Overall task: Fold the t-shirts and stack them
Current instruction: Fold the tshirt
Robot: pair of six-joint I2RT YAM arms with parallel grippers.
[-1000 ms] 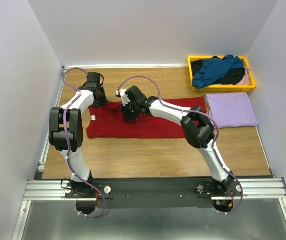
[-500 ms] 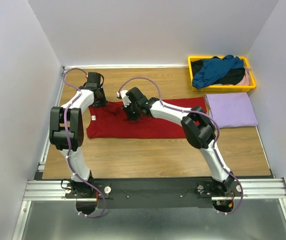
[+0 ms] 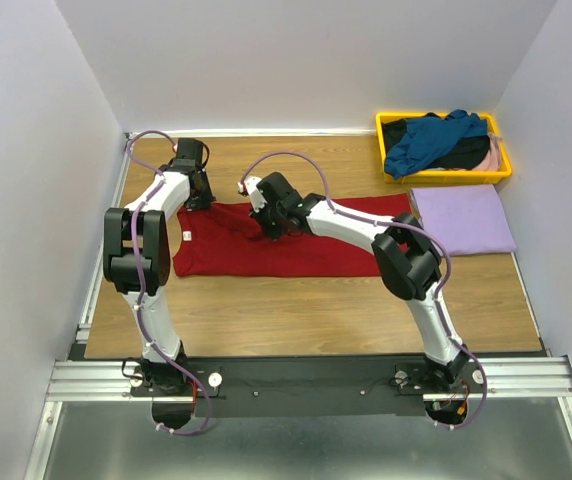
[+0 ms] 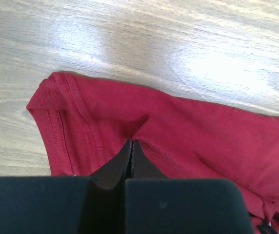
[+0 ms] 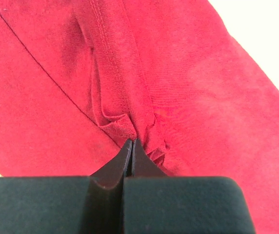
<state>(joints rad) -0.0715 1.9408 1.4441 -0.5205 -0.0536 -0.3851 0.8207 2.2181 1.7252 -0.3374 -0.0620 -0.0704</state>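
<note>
A dark red t-shirt (image 3: 306, 250) lies spread flat across the middle of the wooden table. My left gripper (image 3: 199, 192) sits at its far left corner. In the left wrist view its jaws (image 4: 131, 142) are shut, pinching a fold of the red cloth (image 4: 203, 131) beside a stitched hem. My right gripper (image 3: 266, 225) rests on the shirt near the middle. It is shut (image 5: 131, 141) on a gathered bunch of red cloth (image 5: 217, 97). A lavender t-shirt (image 3: 463, 220) lies folded at the right.
A yellow tray (image 3: 466, 177) at the far right corner holds a teal blue shirt (image 3: 431, 138), a black one (image 3: 466, 152) and a pale pink one (image 3: 492, 152). White walls close in the table on the left, back and right.
My right gripper has gone from open to shut, bunching the red cloth in from the shirt's far edge, and has shifted slightly right. The left arm has edged a little toward the back.
</note>
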